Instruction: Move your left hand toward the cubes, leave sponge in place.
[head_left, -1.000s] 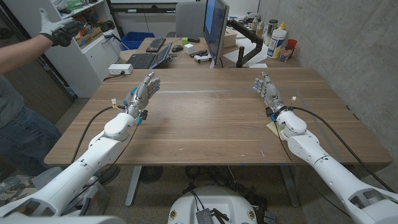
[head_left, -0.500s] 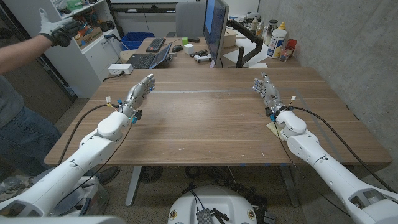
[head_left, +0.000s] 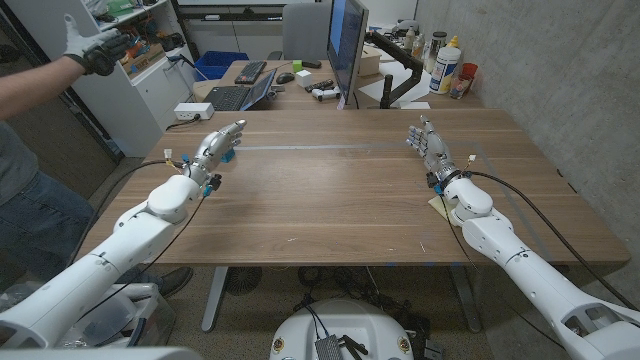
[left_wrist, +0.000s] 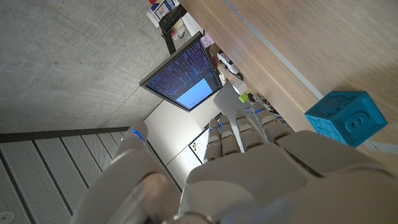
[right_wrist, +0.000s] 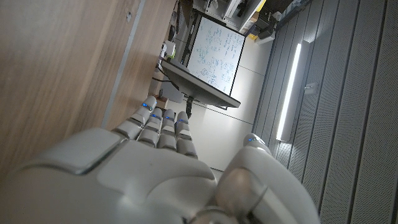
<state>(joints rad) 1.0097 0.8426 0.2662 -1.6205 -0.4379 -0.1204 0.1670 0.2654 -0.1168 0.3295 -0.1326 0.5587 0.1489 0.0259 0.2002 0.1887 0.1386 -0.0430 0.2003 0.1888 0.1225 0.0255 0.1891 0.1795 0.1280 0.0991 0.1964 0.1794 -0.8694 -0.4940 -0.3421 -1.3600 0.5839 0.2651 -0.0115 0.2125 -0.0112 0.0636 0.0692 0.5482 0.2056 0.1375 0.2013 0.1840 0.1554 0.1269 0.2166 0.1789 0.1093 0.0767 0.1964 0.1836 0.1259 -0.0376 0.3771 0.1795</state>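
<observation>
No legible text or labels.

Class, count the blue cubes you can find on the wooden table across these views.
1. One blue cube with a raised emblem sits on the wooden table, just beside the left hand. The hand may hide others in the head view.

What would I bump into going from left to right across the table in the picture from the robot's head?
Left hand with a blue cube beside its fingers → bare wooden table → right hand → yellow note lying by the right wrist.
</observation>
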